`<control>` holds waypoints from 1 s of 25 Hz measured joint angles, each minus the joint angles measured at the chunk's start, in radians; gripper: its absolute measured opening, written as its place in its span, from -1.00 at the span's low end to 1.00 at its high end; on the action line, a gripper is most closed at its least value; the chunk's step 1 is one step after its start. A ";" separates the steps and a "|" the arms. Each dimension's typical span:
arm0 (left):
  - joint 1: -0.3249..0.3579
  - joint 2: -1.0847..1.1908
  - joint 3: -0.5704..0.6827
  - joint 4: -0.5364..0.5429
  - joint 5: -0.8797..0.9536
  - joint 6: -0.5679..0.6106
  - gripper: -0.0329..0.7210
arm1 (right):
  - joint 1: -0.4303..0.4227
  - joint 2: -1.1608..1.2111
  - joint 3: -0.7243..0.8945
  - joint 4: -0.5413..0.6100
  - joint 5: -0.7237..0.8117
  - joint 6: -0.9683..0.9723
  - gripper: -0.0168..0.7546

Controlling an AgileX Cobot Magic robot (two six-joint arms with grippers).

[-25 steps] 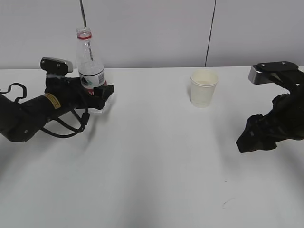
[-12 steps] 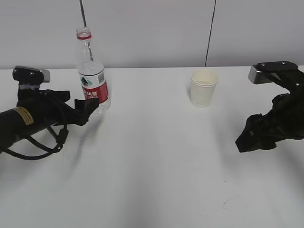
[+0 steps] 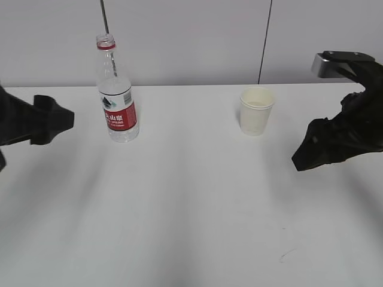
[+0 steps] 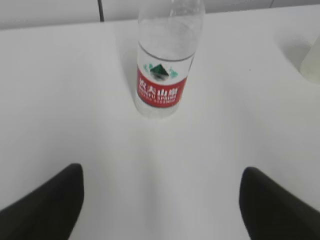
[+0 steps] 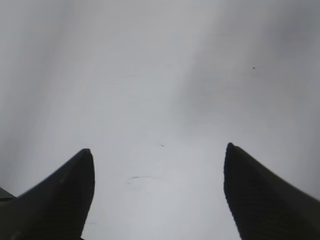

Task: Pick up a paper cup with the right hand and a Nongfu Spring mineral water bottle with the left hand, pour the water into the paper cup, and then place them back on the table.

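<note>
Bottle: Nongfu Spring mineral water bottle (image 3: 116, 95) stands upright, uncapped, far left on the worktop (image 3: 191, 203), free of any grip.
Left end effector: left hand (image 3: 51, 118) has let go and drawn back to the left edge; jaws spread wide, empty.
Cup: paper cup (image 3: 257, 111) upright right of centre, well apart from the bottle.
Right end effector: right hand (image 3: 308, 156) has lifted slightly; jaws apart, holding nothing.
Meaning: both items set down, task looks essentially finished.
</note>
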 joint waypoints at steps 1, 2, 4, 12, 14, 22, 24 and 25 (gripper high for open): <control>-0.021 -0.056 0.000 -0.034 0.095 -0.002 0.58 | 0.000 0.000 -0.005 -0.009 0.000 0.010 0.58; -0.037 -0.099 -0.001 -0.078 0.193 -0.002 0.58 | 0.000 0.000 -0.009 -0.025 0.001 0.028 0.58; -0.066 -0.184 -0.012 -0.164 0.381 0.009 0.56 | 0.000 0.000 -0.009 -0.068 0.008 0.065 0.58; -0.081 -0.331 -0.165 -0.393 0.925 0.244 0.44 | 0.000 -0.108 -0.009 -0.139 0.045 0.119 0.58; -0.082 -0.350 -0.192 -0.392 0.983 0.279 0.44 | 0.000 -0.153 -0.009 -0.154 0.063 0.130 0.58; -0.084 -0.492 -0.202 -0.373 1.116 0.387 0.44 | 0.000 -0.398 -0.009 -0.211 0.189 0.152 0.58; -0.084 -0.540 -0.202 -0.365 1.136 0.391 0.44 | 0.000 -0.467 -0.009 -0.215 0.236 0.155 0.58; -0.084 -0.569 -0.202 -0.365 1.140 0.391 0.44 | 0.000 -0.506 -0.009 -0.215 0.254 0.158 0.58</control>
